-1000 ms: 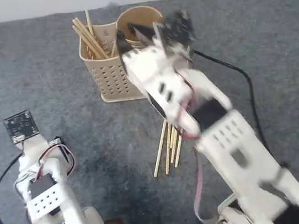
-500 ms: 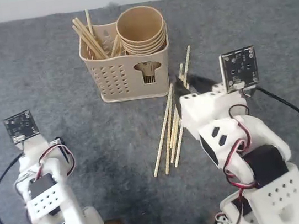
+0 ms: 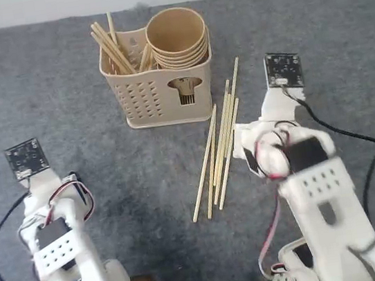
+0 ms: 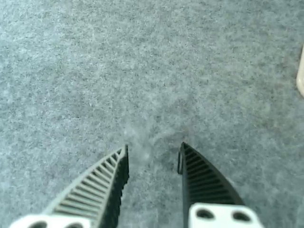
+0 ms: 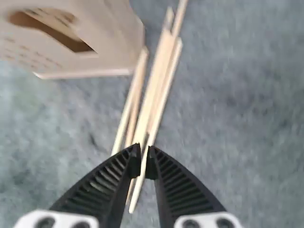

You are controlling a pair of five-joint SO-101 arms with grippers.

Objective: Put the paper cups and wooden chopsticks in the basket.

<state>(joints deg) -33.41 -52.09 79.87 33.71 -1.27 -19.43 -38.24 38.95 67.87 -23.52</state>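
White arms [image 3: 320,191], black ribbed pincers [image 4: 153,148], black cables [image 3: 332,128]

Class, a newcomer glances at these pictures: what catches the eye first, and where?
The beige basket at the far side, stacked paper cups in one half, wooden chopsticks standing in the other. Then the loose chopsticks lying on the grey carpet beside it, with the right gripper just above them.

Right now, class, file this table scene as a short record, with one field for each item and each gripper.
basket: upright at the far side of the carpet
paper cups: stacked in one basket compartment
chopsticks in basket: leaning in the other compartment
loose chopsticks: lying on the carpet beside the basket
left gripper: open, over bare carpet
right gripper: over the loose chopsticks
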